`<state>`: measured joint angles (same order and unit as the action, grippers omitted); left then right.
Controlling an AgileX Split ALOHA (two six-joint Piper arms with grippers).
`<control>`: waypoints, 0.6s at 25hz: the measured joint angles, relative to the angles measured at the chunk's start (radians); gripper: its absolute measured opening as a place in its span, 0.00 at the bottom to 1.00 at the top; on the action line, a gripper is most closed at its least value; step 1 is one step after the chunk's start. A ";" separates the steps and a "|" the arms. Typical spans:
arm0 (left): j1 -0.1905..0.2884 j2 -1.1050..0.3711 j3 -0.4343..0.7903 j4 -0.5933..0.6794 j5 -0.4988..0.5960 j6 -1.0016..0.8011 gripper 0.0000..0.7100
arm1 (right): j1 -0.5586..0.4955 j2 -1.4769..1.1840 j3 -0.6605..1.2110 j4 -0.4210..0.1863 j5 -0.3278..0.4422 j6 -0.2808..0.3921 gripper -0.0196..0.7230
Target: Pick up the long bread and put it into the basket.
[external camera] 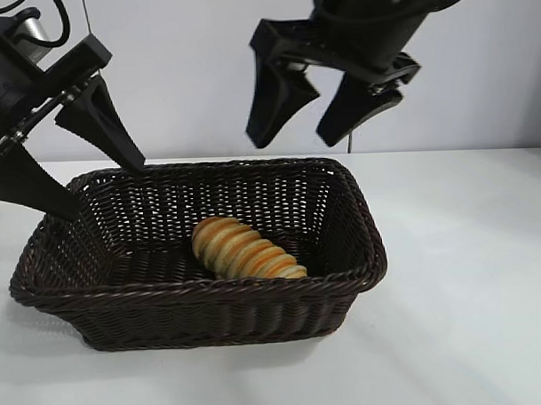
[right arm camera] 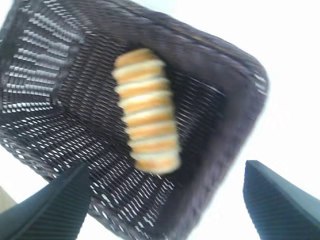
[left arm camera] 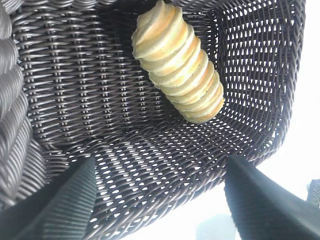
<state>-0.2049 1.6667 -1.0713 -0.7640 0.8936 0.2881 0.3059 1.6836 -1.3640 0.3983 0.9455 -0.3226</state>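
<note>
The long bread (external camera: pixel 245 249), a golden ridged loaf, lies on the floor of the dark brown wicker basket (external camera: pixel 51 290), toward its right half. It also shows in the left wrist view as the long bread (left arm camera: pixel 179 62) and in the right wrist view as the long bread (right arm camera: pixel 146 111). My right gripper (external camera: pixel 293 137) hangs open high above the basket's back rim, holding nothing. At the basket's left end my left gripper (external camera: pixel 103 192) stands open and empty, one finger over the back left corner.
The basket (left arm camera: pixel 75 85) sits on a white table (external camera: pixel 469 293) with bare surface to its right and front. A pale wall runs behind.
</note>
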 joint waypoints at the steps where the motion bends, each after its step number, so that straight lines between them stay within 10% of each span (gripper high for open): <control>1: 0.000 0.000 0.000 0.000 0.000 0.000 0.74 | -0.011 -0.001 0.000 0.000 0.015 0.005 0.84; 15: 0.000 0.000 0.000 0.000 -0.003 0.000 0.74 | -0.023 -0.001 -0.001 -0.009 0.074 0.011 0.84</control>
<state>-0.2049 1.6667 -1.0713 -0.7640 0.8906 0.2881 0.2834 1.6823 -1.3650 0.3896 1.0193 -0.3119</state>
